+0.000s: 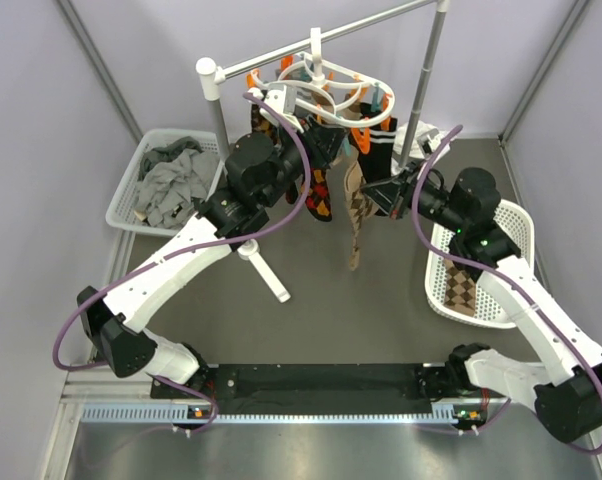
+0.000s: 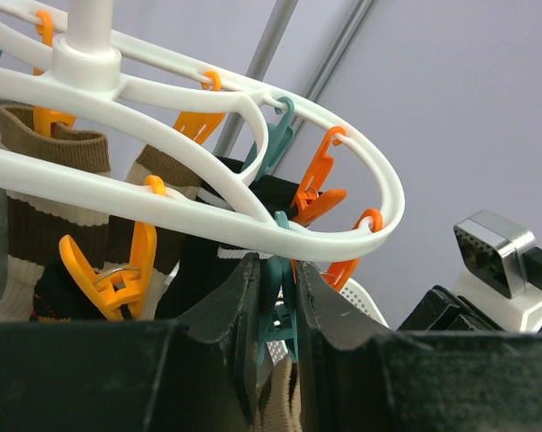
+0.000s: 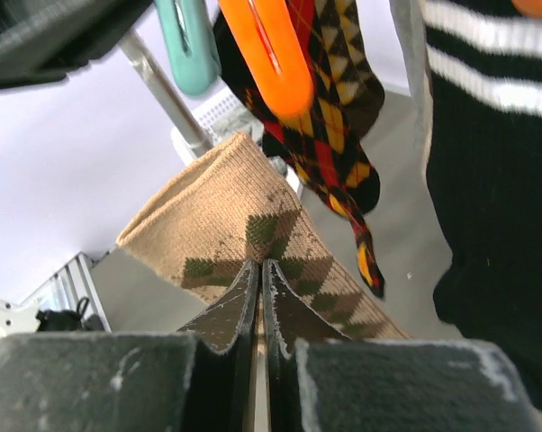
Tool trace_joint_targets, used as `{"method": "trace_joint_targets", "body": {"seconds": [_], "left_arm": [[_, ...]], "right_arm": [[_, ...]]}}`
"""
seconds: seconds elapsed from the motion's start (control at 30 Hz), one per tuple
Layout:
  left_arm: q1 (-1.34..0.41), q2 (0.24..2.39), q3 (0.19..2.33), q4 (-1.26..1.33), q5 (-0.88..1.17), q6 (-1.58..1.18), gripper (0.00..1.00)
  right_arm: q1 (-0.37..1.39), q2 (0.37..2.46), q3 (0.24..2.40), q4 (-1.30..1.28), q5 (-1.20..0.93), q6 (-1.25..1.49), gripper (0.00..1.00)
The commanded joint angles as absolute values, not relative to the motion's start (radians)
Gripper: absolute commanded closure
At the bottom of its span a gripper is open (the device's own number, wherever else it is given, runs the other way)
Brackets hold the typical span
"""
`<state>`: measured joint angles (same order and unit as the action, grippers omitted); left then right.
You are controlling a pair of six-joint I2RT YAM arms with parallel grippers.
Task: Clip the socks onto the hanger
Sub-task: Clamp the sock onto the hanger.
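The white oval hanger (image 1: 326, 85) hangs from the rail, and several socks are clipped to it. My left gripper (image 1: 323, 140) is up under its ring (image 2: 253, 229). In the left wrist view this gripper (image 2: 278, 263) is shut on a teal clip (image 2: 280, 310), with a tan sock cuff (image 2: 284, 405) just below the clip. My right gripper (image 1: 374, 190) is shut on the tan argyle sock (image 1: 358, 215) and holds its cuff (image 3: 244, 220) up toward that clip. A red-black-yellow argyle sock (image 3: 334, 117) and a black striped sock (image 3: 496, 180) hang beside it.
A white basket (image 1: 126, 195) of grey socks stands at the back left. A white basket (image 1: 441, 290) at the right holds another argyle sock (image 1: 465, 290). The rail stand's post (image 1: 213, 95), top rail (image 1: 381, 20) and foot (image 1: 266, 270) stand around the hanger.
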<state>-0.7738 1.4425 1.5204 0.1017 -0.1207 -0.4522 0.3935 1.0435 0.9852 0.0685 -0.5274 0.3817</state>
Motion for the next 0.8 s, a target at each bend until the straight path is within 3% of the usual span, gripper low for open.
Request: {"method": "trace_joint_targets", "body": {"seconds": [0.0,0.77], "left_arm": [[-0.77,1.413,1.502,0.163,-0.107,-0.472,0.87],[-0.77,1.411,1.494,0.16,-0.089,-0.471,0.87]], "right_arm": [[0.426,1.066,1.061,0.175,-0.509,0.411,1.0],[0.439,1.112,1.124,0.221,-0.48,0.419,1.0]]}}
